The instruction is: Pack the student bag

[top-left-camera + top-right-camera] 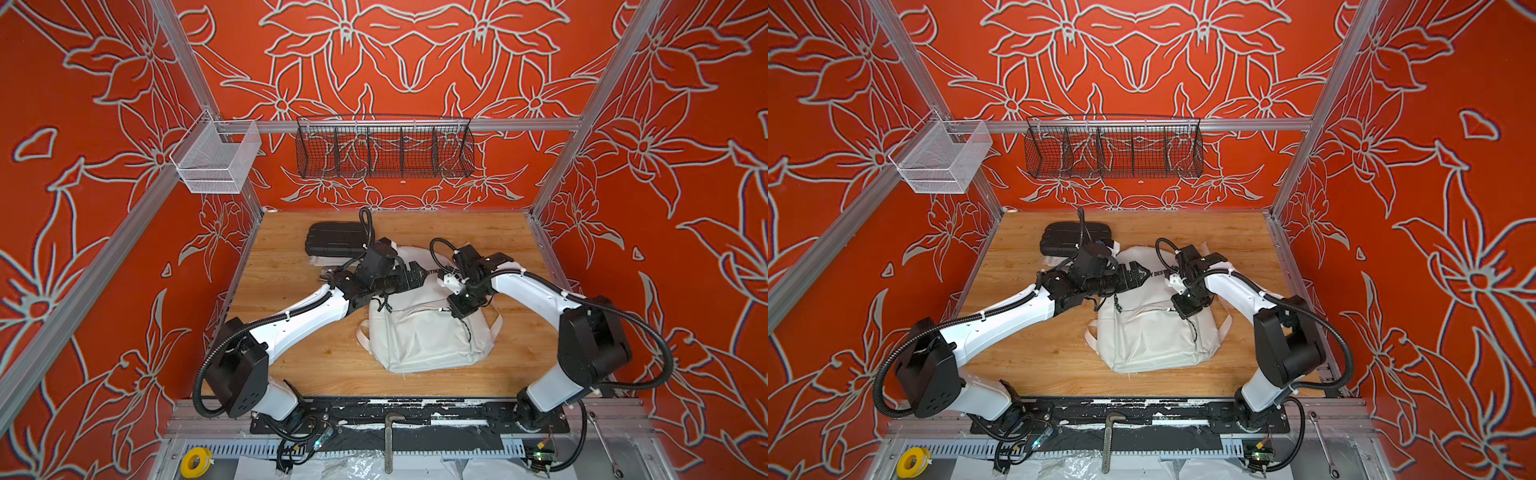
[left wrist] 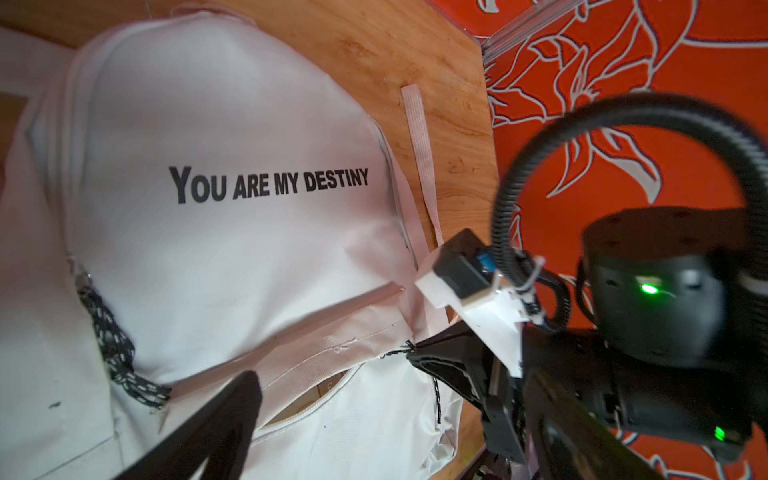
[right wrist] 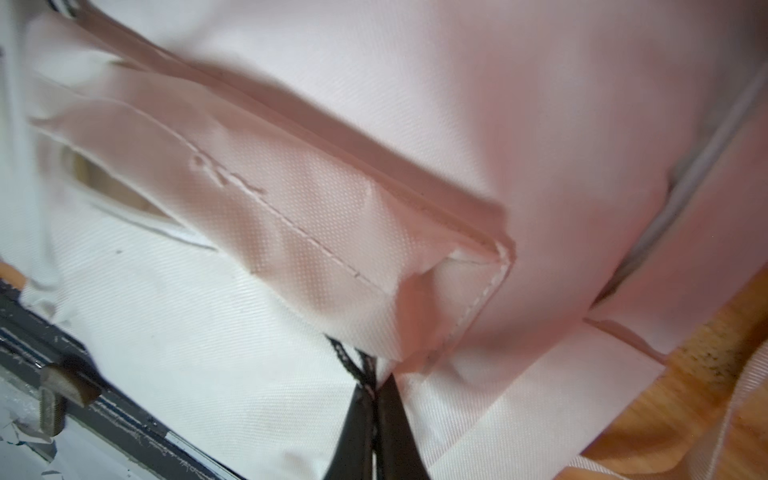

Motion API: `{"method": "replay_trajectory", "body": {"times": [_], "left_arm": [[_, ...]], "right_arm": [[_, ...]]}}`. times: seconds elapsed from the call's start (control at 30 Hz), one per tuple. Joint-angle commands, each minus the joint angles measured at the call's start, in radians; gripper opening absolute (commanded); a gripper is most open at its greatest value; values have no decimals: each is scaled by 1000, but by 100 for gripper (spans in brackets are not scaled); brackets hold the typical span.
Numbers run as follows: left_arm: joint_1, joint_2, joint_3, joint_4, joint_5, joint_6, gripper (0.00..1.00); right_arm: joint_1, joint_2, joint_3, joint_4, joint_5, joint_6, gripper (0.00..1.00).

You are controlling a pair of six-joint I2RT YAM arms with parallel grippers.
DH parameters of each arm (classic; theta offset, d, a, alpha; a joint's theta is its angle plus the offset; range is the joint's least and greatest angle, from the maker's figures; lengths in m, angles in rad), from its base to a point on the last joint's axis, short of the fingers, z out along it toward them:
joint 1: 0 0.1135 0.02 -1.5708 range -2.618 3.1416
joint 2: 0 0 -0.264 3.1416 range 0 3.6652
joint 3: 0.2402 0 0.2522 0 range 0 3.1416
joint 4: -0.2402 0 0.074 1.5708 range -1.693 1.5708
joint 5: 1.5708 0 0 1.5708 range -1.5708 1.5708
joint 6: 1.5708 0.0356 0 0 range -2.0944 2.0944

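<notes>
Two sets of fingers stand over the student bag (image 1: 419, 345), and only one of them has hold of anything. The bag lies flat and front up in the middle of the tabletop (image 1: 291, 357), its top toward the back wall and its bottom toward the arms' bases. The black hard case (image 1: 332, 243) sits behind its upper corner on the left arm's side; whether the two touch I cannot tell.

The right fingers (image 3: 397, 428) are pinched together on the black cord zipper pull (image 3: 348, 360), at the end of the front pocket (image 1: 419, 332) zipper nearest the right arm. The left fingers (image 2: 224, 424) are spread wide and empty. In both top views they hang over the bag's upper part by the start of the print (image 2: 268, 185), seemingly clear of the fabric.

What matters here is the line of the zipper. It runs across the bag from side to side, so from the right fingers its whole length stretches toward the left arm. The pocket mouth (image 2: 307, 401) gapes partway along that line, between the two sets of fingers. I judge that any draw on the pull must follow this crosswise axis, not head toward the bag's top or bottom. The right arm already has the pull. The left arm is nearer the cloth above the pocket and looks well placed to pin it, since soft fabric is likely to bunch or slide with the tug.
</notes>
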Motion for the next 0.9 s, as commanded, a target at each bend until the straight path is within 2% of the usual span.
{"method": "replay_trajectory", "body": {"times": [0.0,0.23,0.37,0.5,0.87], "left_arm": [[-15,-31,-65,11,21,-215,94],[-34,-8,-147,116,124,-523,80],[-54,36,-138,193,181,-606,77],[-61,92,-128,241,226,-625,77],[-63,115,-120,226,208,-588,76]], "right_arm": [[6,-75,41,-49,-76,0,0],[6,-28,92,-80,-172,84,0],[7,3,104,-123,-185,94,0],[7,10,70,-113,-164,85,2],[25,57,-35,-36,-87,39,25]]}}
